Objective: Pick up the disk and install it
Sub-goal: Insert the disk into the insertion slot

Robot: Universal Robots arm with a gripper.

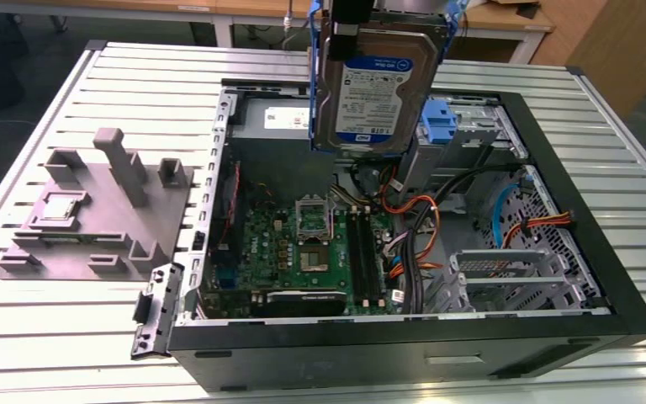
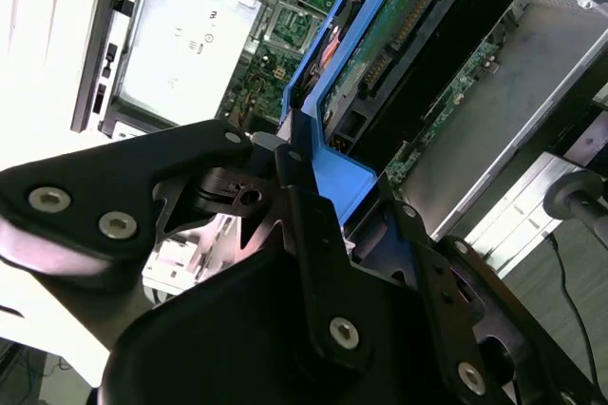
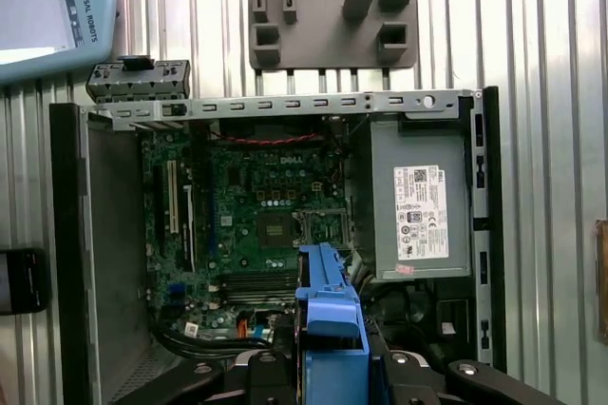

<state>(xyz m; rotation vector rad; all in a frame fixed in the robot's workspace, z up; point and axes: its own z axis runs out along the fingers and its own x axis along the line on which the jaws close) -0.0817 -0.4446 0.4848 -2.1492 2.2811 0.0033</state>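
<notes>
The disk [image 1: 376,84], a silver hard drive with a white and blue label in a blue carrier frame, hangs upright above the back of the open computer case [image 1: 592,311]. My gripper [image 1: 352,17] is shut on its upper end, at the top edge of the exterior view. In the second wrist view the black fingers [image 2: 313,234] clamp the blue frame [image 2: 337,172], and the disk is seen nearly edge-on. The first wrist view looks down past the gripper [image 3: 328,367] and the blue frame [image 3: 328,315] into the case.
Inside the case lie the motherboard [image 1: 306,244], orange and black cables [image 1: 413,227], a metal drive cage [image 1: 514,278] and a blue bracket [image 1: 441,118]. A grey fixture [image 1: 98,210] stands on the slatted table [image 1: 132,84] at the exterior view's left.
</notes>
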